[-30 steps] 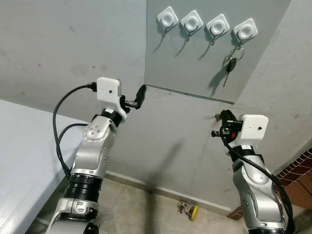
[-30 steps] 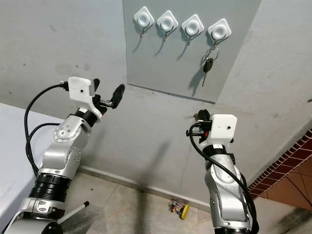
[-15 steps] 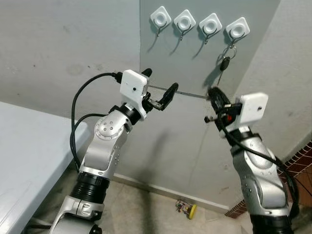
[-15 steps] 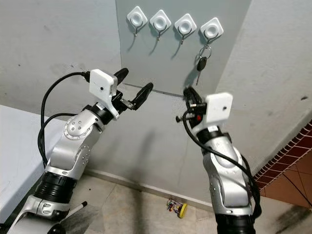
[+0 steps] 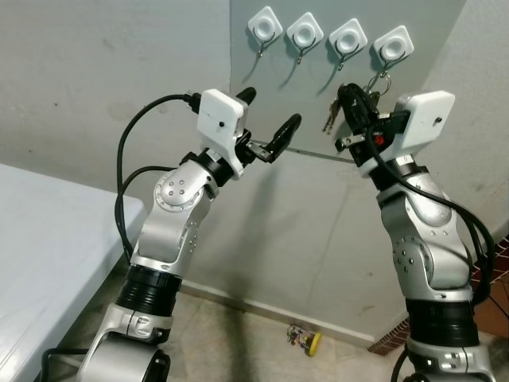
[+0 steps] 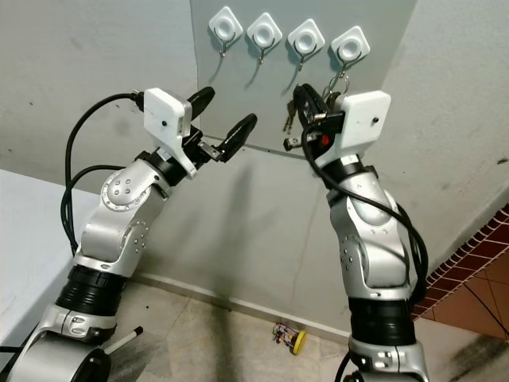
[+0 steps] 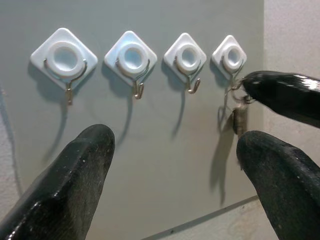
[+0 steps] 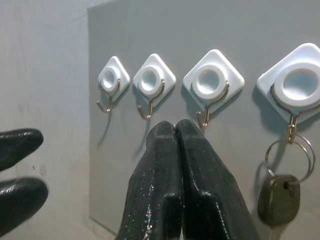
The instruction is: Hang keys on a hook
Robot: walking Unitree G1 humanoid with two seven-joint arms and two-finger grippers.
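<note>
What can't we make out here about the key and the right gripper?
- Right wrist view: the key has its blade cut off by the bottom edge.
- Head views: the key's body sits behind the right gripper; its ring on the rightmost hook is visible.
- Right wrist view: the shut fingers hide whether they pinch anything.
- Head views: the thing on the floor is too small to name.

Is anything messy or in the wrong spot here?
The four hooks sit in a tidy row and the keys hang straight from the end one. The odd bit is a small colourful object lying on the floor by the wall, too small to identify.
</note>
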